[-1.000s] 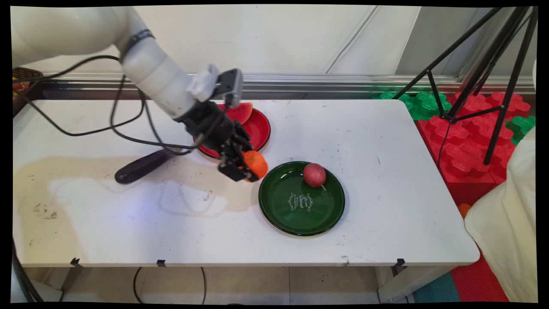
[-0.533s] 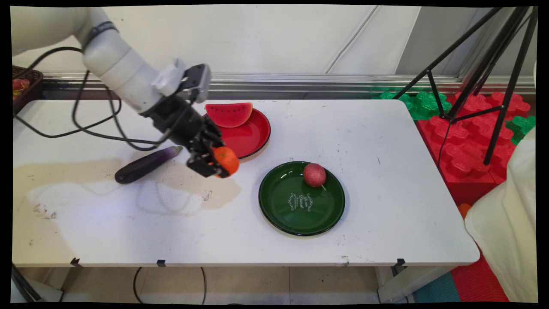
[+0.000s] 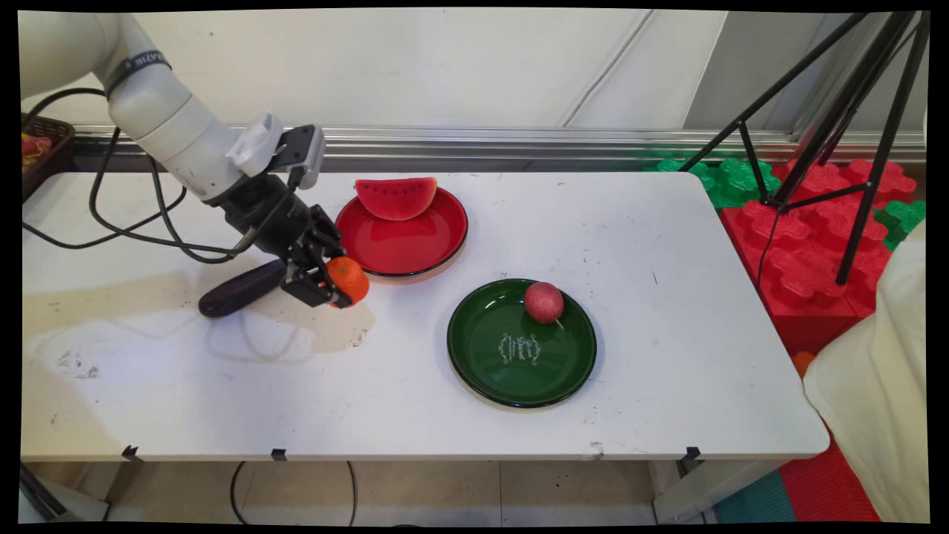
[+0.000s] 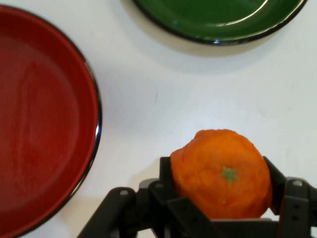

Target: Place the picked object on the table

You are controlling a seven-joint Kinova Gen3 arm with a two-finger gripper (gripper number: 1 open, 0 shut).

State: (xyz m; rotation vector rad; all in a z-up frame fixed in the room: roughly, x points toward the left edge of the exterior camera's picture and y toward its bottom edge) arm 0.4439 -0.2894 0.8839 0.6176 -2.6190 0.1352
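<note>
Hand view: orange [image 4: 221, 173] between gripper [image 4: 223, 196] fingers

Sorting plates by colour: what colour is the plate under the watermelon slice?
Red with a dark rim; the main view shows it best.

— What carried everything when we looked?
— We saw a white table [image 3: 667, 245], scuffed, with the arm's tan shadow across its left part.
— And directly on it?
— We found a red plate [image 3: 422, 248] toward the back, a green plate [image 3: 489, 367] nearer the middle and well apart from it, and a dark purple eggplant [image 3: 237, 291] lying in the shadow, left of the red plate.
</note>
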